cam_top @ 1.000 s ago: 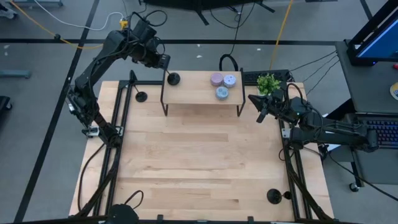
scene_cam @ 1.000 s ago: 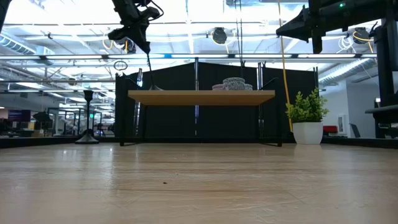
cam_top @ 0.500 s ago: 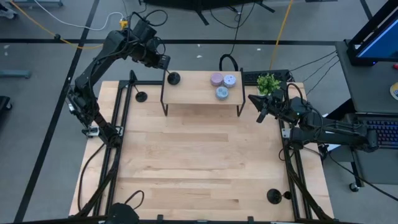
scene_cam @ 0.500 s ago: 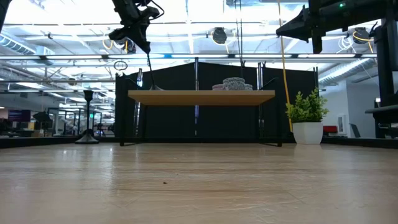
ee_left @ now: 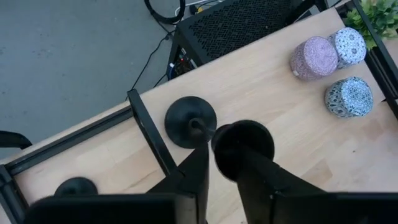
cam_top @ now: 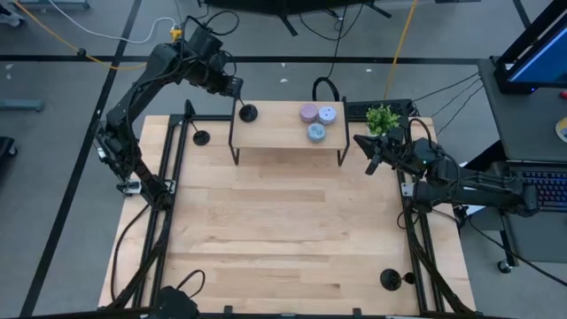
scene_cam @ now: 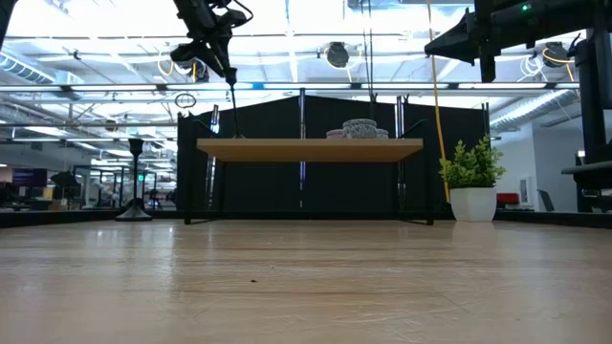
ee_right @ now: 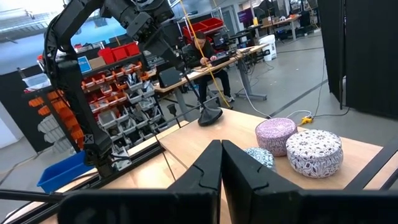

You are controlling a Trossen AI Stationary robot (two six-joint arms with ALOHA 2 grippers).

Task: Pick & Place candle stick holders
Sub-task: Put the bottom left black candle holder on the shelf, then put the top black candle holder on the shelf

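Wooden table [cam_top: 283, 230], viewed from above, carries a low shelf [cam_top: 283, 133] along its far edge.

Items on the shelf: one holder [cam_top: 248, 112] at the left end, standing upright on its round base; three patterned tins [cam_top: 316, 132] grouped towards the right end, well apart from the holder. A potted plant [cam_top: 381, 118] stands just beyond the shelf's right end.

Second holder [cam_top: 202, 137] stands on the table, just left of the shelf's left legs. Third holder [cam_top: 390, 280] stands near the table's near right corner, well apart from the other two.

Left gripper [cam_top: 236, 89] is directly above the shelf's left end, at the top of the first holder. Its wrist view shows the holder's cup between the two fingers, with the base below on the shelf. A narrow gap stands between the fingers; whether they press on the holder or stand clear of it cannot be told.

Right gripper [ee_right: 221, 148] hangs in the air off the shelf's right end, near the plant, pointing across the shelf towards the tins. Its fingers are pressed together and hold nothing.

Beyond the table, the right wrist view shows racks of red bins [ee_right: 118, 68] and a person [ee_right: 202, 50] seated at a desk.
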